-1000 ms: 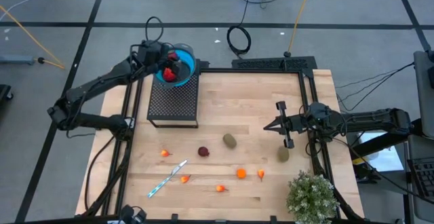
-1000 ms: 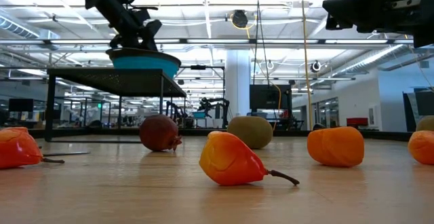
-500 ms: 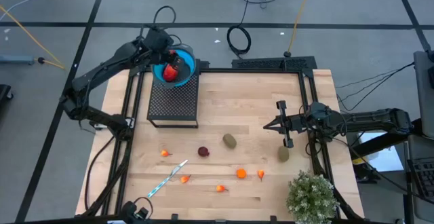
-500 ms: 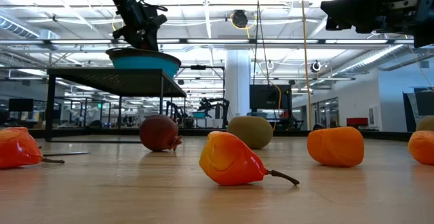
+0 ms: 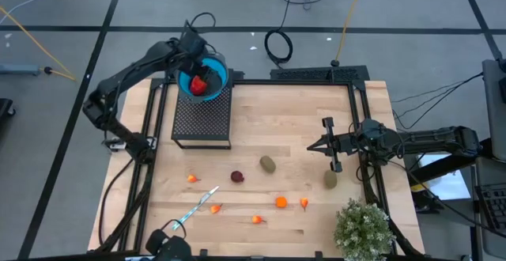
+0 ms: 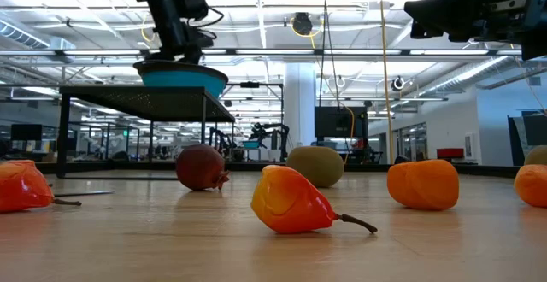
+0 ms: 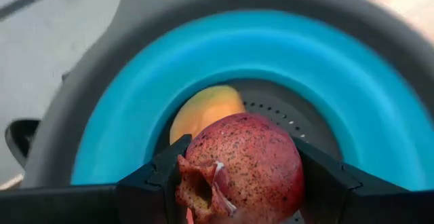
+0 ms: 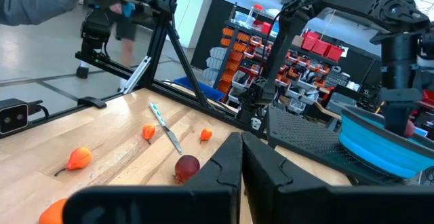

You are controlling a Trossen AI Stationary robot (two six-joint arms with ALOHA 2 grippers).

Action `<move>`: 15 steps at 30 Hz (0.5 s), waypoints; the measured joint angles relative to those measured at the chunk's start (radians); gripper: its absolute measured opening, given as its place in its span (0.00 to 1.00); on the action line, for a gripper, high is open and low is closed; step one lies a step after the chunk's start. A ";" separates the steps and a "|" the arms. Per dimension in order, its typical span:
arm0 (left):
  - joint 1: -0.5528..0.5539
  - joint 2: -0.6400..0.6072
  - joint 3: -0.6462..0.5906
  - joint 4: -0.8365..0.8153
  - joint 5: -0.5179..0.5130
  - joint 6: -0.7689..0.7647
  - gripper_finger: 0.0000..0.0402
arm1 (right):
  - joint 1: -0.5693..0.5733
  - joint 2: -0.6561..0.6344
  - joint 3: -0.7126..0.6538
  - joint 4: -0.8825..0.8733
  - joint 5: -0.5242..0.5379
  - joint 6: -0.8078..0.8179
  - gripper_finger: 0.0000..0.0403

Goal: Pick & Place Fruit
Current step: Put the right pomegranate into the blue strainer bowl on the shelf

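Note:
My left gripper point(image 5: 201, 77) hangs over the blue bowl point(image 5: 219, 77) that stands on a black mesh stand point(image 5: 202, 117) at the table's far left; it is shut on a speckled red round fruit point(image 7: 245, 164). A yellow-orange fruit point(image 7: 203, 112) lies in the bowl beneath it. On the table rest a dark red fruit point(image 5: 237, 176), two olive ovals point(image 5: 268, 164) point(image 5: 330, 179) and several small orange pieces point(image 5: 281, 202). My right gripper point(image 5: 326, 145) waits shut at the table's right side, above the wood. My left gripper pinches the speckled red fruit between its two fingers point(image 7: 163, 173), one on each flank point(image 7: 196, 149). It comes from above, pointing down into the bowl. The fruit's crown end point(image 7: 200, 183) faces the wrist camera. I cannot tell whether the fruit rests on the bowl.
A thin silver-blue stick point(image 5: 195, 208) lies near the table's near left. A bushy green plant point(image 5: 364, 228) stands at the near right corner. A black frame rail point(image 5: 360, 126) borders the right side. Bare wood point(image 5: 277, 119) lies between the stand and my right gripper.
My left arm has swung its wrist toward the table's far edge and to the right, and the gripper has turned to stand more upright over the bowl. The red fruit has stayed in its fingers above the bowl. My right arm has kept still.

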 joint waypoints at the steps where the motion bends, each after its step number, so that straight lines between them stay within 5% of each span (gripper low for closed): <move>1: 0.003 0.003 0.000 -0.007 0.000 -0.006 0.50 | 0.000 0.000 0.000 0.000 0.000 0.000 0.00; 15: 0.006 0.007 0.000 -0.028 -0.007 -0.033 0.50 | 0.000 0.000 0.000 0.000 0.000 0.000 0.00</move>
